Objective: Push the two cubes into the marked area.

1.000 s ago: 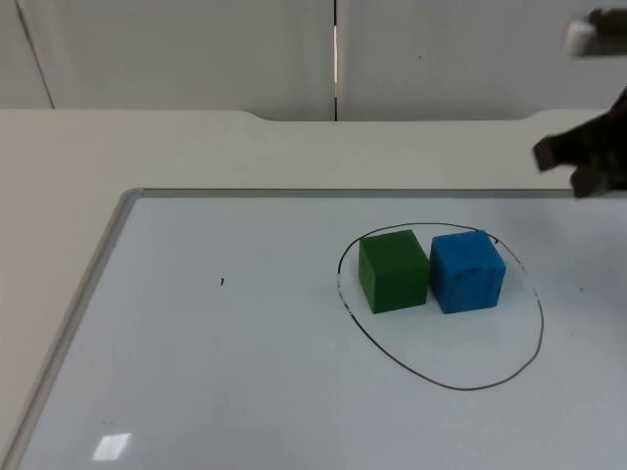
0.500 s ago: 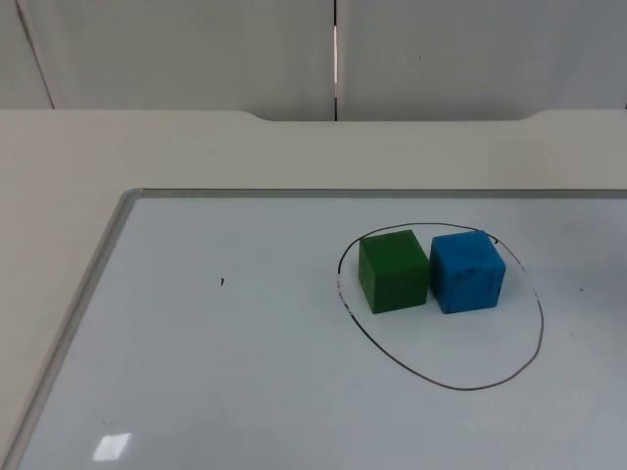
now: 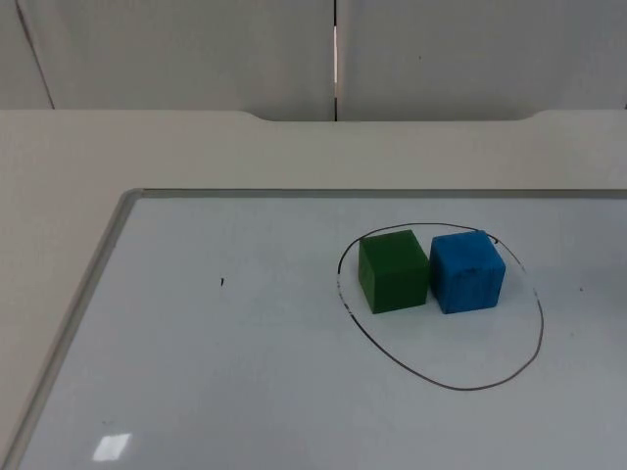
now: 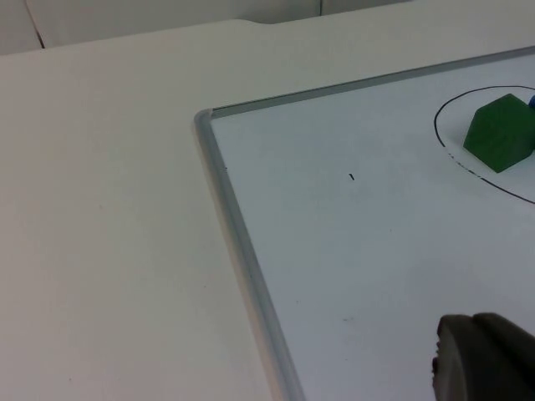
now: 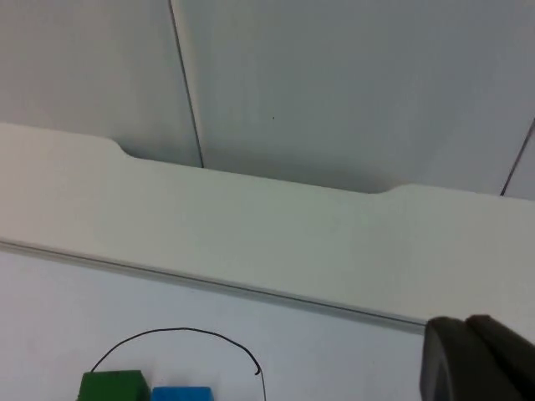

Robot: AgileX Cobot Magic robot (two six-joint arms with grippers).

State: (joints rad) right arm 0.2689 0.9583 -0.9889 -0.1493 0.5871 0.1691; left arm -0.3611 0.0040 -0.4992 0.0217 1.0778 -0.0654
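A green cube [image 3: 393,271] and a blue cube [image 3: 467,270] stand side by side, touching, inside a hand-drawn black oval [image 3: 541,323] on the whiteboard [image 3: 196,372]. The left wrist view holds the green cube [image 4: 501,132] within the oval line [image 4: 493,180], far ahead of my left gripper [image 4: 485,355], which waits over the board. In the right wrist view the tops of the green cube [image 5: 114,387] and blue cube [image 5: 182,393] sit below the oval's arc [image 5: 184,331]. My right gripper [image 5: 472,359] hangs raised, off to the cubes' side and apart from them.
The whiteboard's metal frame [image 3: 90,284] runs along its left and far edges. Beige table [image 3: 69,157] surrounds it, ending at the grey partition wall [image 3: 460,49]. A tiny black mark [image 3: 221,283] lies on the board left of the oval.
The right gripper, seen at the top view's right edge one second ago, has withdrawn out of that view. Both cubes stay where they were.
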